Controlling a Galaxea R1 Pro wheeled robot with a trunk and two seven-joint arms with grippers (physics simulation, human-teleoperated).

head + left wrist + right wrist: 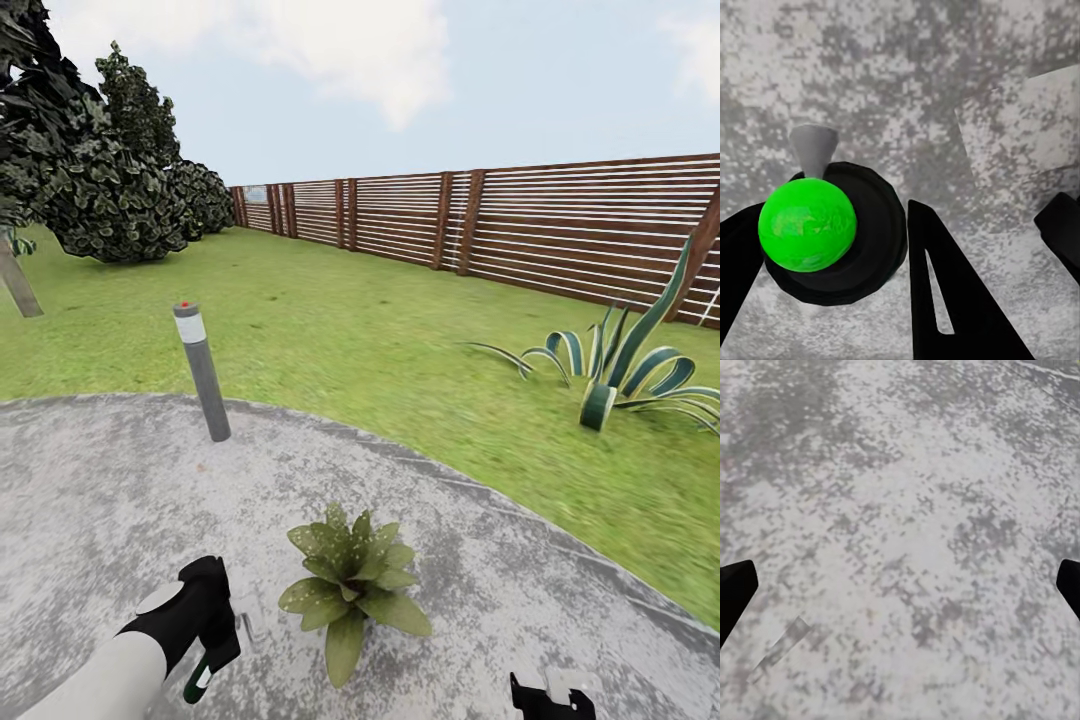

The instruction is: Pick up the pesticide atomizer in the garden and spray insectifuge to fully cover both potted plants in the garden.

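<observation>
Currently we see left gripper fingers clenched on the atomizer over the patio, potted plant just beside it, right gripper fingers spread, nothing held.

Speckled green potted plant upright on grey patio; green-topped atomizer between left hand's fingers.

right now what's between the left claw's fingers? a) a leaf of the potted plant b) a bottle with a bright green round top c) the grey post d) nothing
b: in the left wrist view the atomizer, with its bright green round top and grey nozzle, sits between the black fingers of the left claw; the potted plant stands apart beside it in the head view.
</observation>
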